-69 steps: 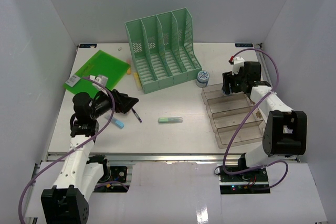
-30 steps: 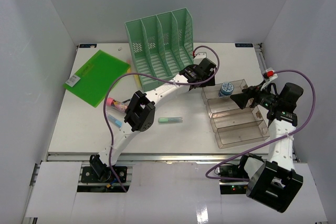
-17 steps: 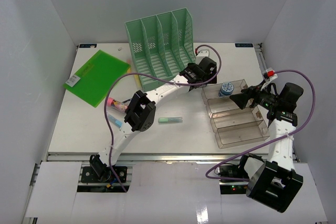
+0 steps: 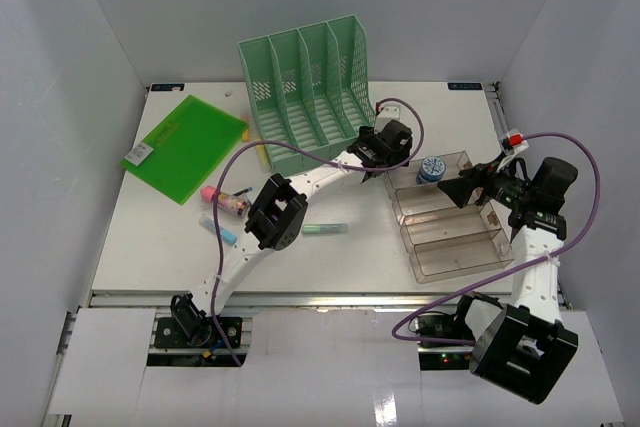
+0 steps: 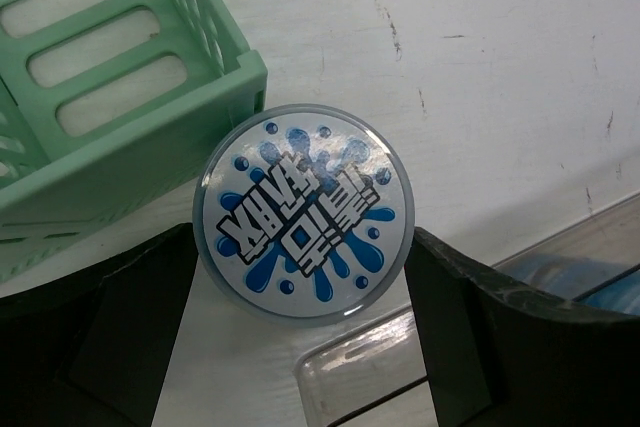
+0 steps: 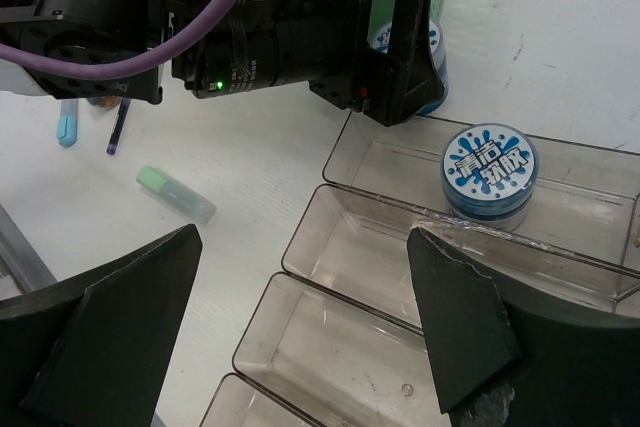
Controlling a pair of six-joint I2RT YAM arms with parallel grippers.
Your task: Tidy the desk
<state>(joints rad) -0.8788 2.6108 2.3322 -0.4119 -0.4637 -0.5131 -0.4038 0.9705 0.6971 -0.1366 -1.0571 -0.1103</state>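
Note:
The white desk (image 4: 330, 267) holds scattered items. A round tin with a blue splash lid (image 5: 305, 212) stands on it beside the corner of the green file rack (image 5: 110, 87). My left gripper (image 5: 302, 235) is open, with a finger close on each side of the tin. In the top view this gripper (image 4: 385, 155) hides that tin. A second such tin (image 6: 490, 175) sits in the far compartment of the clear tray (image 6: 330, 277). My right gripper (image 6: 305, 237) hangs open above the tray, holding nothing.
A green folder (image 4: 185, 147) lies at the back left. Pens and a pink marker (image 4: 225, 197) and a blue highlighter (image 4: 218, 227) lie left of centre, and a green-capped tube (image 4: 324, 230) lies mid-desk. The left arm stretches diagonally across the desk.
The left arm has swung from the pens on the left across to the tin by the rack, then edged slightly nearer. The right arm has drawn back from the tray's far end.

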